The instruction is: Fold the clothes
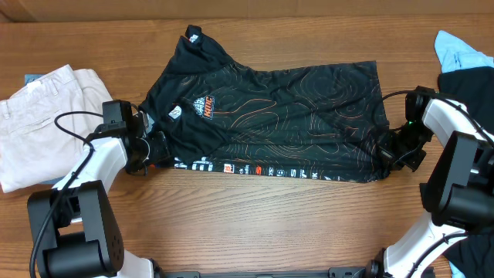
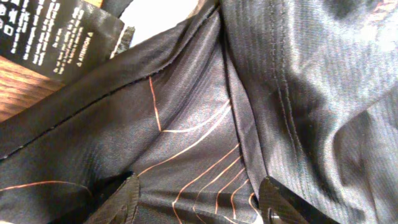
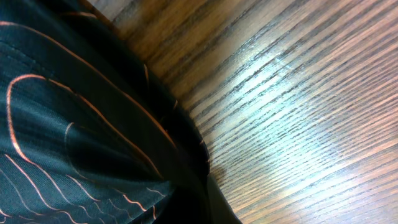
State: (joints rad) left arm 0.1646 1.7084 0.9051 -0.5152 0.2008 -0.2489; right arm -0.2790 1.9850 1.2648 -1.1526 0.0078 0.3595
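Observation:
The clothes, a black sports garment (image 1: 270, 116) with orange contour lines, a logo and white lettering along its near hem, lies spread flat mid-table. My left gripper (image 1: 158, 147) is at its left edge. In the left wrist view its fingers (image 2: 199, 205) stand wide apart with the fabric (image 2: 205, 124) between them, open. My right gripper (image 1: 386, 150) is at the garment's near right corner. In the right wrist view the fabric (image 3: 74, 124) bunches into the jaws (image 3: 211, 208), which look shut on it.
A white cloth lies at the left, close behind my left arm. A light-blue cloth (image 1: 463, 50) and a dark cloth (image 1: 471, 81) lie at the far right. A black care label (image 2: 56, 31) shows by the garment's edge. Bare wood (image 3: 298, 112) lies beside the right corner.

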